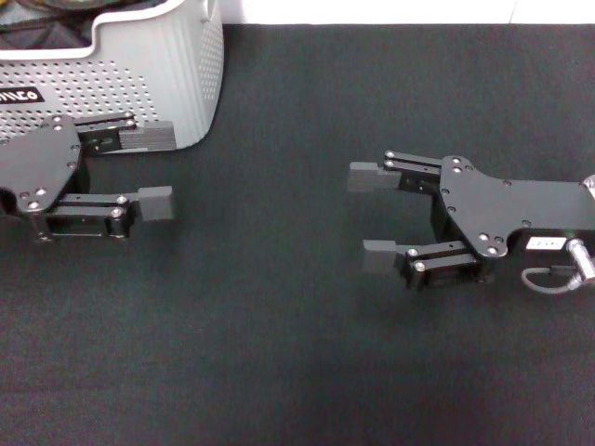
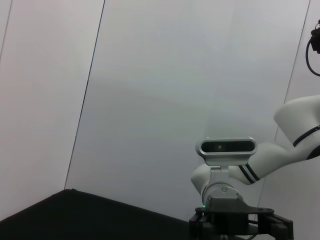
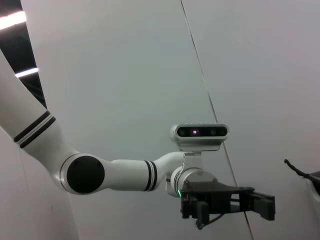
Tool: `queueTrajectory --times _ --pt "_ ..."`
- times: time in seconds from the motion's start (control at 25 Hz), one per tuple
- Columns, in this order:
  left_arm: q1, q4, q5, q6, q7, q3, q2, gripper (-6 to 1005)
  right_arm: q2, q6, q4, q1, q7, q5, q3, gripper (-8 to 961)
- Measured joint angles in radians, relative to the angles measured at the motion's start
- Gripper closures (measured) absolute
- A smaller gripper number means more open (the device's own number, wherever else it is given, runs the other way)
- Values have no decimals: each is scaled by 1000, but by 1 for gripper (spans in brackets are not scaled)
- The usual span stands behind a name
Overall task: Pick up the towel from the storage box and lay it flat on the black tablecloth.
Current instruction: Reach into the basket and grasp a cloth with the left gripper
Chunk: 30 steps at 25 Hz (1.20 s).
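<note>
Two grippers, both empty, fingers spread wide. Left gripper [image 1: 156, 170] just beside storage box [image 1: 177, 74]; right gripper [image 1: 370, 216] well apart from box, over black tablecloth [image 1: 279, 353]. Towel: presumably dark cloth inside box, interior partly visible. You should lift left gripper above box rim, descend inside, pinch single towel edge, avoid perforated wall.

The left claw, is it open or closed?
Open. In the head view the left claw has a wide gap between its two fingers, nothing in it, beside the basket.
</note>
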Motion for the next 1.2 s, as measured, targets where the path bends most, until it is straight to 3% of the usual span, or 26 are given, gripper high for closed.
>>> queueTrajectory --times 0.52,0.88,1.08,1.2 --pt "-1 -1 -1 -2 0 -5 0 183 0 4 2 -8 -2 0 5 81" --pt "-44 45 -2 -25 -92 -175 -2 182 -9 32 5 -57 -18 12 43 82" --pt "-71 266 44 -214 -266 -217 -16 183 -9 48 5 -80 -27 13 47 82" --pt "-75 491 159 -354 -412 -219 -40 183 -5 60 5 -98 -27 13 49 82"
